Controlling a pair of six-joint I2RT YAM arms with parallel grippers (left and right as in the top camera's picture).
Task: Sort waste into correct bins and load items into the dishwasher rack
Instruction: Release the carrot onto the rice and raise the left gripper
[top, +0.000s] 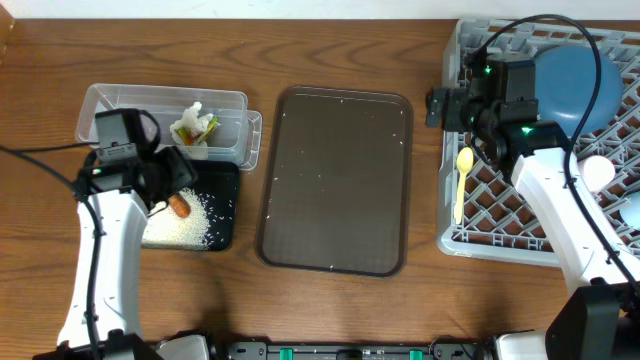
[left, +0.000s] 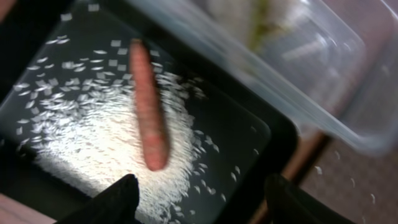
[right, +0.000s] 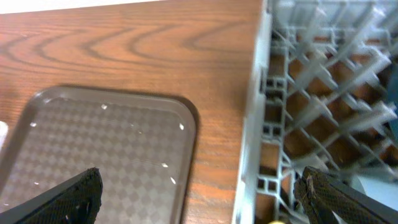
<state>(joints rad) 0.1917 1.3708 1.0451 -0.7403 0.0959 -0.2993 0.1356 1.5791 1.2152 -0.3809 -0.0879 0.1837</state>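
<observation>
Ahead of left fingers (left: 115, 199) — carrot (left: 149, 106), unheld

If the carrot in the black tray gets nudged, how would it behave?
The carrot looks round and smooth, so it would probably roll. It seems stiff, likely moving as one piece. Lying on loose rice, it may slide and scatter grains.

In the left wrist view the clear tub (left: 292, 68) is blurred, contents unreadable. Overhead, the rack (top: 480, 248) runs off the right edge; the left arm (top: 105, 250) hides part of the black tray (top: 228, 180).
</observation>
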